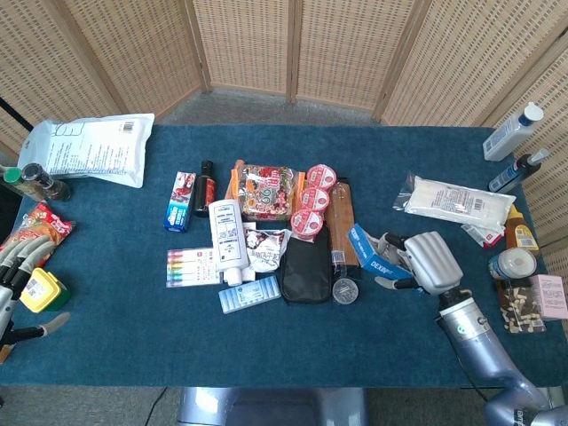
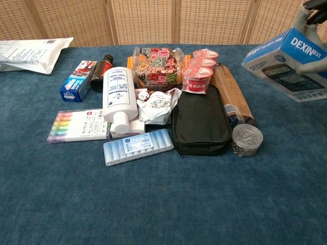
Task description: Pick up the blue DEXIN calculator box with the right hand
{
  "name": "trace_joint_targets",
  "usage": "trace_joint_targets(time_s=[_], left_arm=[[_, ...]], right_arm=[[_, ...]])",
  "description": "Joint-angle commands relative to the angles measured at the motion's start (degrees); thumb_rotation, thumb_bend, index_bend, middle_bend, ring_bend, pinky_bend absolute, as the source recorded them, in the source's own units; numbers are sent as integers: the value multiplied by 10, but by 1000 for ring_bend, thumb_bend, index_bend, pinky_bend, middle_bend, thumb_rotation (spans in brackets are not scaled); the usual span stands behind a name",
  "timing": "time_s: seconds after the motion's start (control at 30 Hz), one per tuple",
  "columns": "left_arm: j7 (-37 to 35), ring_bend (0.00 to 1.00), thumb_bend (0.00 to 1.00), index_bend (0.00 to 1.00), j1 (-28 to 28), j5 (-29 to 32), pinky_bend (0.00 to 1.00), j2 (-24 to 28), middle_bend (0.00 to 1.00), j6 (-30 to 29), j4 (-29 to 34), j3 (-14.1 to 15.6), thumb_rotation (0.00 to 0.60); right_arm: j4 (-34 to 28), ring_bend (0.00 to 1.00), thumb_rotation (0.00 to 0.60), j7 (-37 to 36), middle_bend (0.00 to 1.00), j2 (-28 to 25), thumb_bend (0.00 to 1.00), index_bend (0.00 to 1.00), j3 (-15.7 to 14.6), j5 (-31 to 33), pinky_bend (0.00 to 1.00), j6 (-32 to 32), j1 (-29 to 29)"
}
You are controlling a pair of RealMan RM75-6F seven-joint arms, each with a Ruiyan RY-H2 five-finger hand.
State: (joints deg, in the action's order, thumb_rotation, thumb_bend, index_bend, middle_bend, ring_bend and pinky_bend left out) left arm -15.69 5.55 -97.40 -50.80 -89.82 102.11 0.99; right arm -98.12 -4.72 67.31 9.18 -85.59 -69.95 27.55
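The blue DEXIN calculator box [image 1: 370, 255] [image 2: 286, 64] is off the table, tilted, with its white lettering facing the chest camera. My right hand [image 1: 429, 263] [image 2: 311, 30] grips it from the right end, with fingers wrapped over its top and under its lower edge. It hangs above the cloth right of the brown pouch [image 2: 231, 97] and the round clear tub [image 2: 246, 139]. My left hand [image 1: 19, 282] stays at the far left table edge, fingers apart, holding nothing.
A cluster lies mid-table: black case [image 2: 199, 125], white bottle [image 2: 119, 97], pink cups [image 2: 199, 69], marker set [image 2: 77, 125], blue pill strip [image 2: 138, 146]. Bottles, a white packet [image 1: 457, 201] and jars stand at the right edge. A yellow box [image 1: 42, 290] sits by my left hand.
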Motion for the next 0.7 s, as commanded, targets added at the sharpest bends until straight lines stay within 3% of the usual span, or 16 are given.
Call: trace_joint_targets(time_s=[0.03,0.7], left_arm=[[0,16,181,0,0,-4,0,-1,61,0,1,2,600],[-5,17,181,0,-24,-21,0,0,66,-34,-2,15,600]], right_arm=[[-14,1000,600,1,947,-15,0,512,12,0,1000,3,9],[-77,1000,600,-11,947,-106,0,519,93,38,1000,14,51]])
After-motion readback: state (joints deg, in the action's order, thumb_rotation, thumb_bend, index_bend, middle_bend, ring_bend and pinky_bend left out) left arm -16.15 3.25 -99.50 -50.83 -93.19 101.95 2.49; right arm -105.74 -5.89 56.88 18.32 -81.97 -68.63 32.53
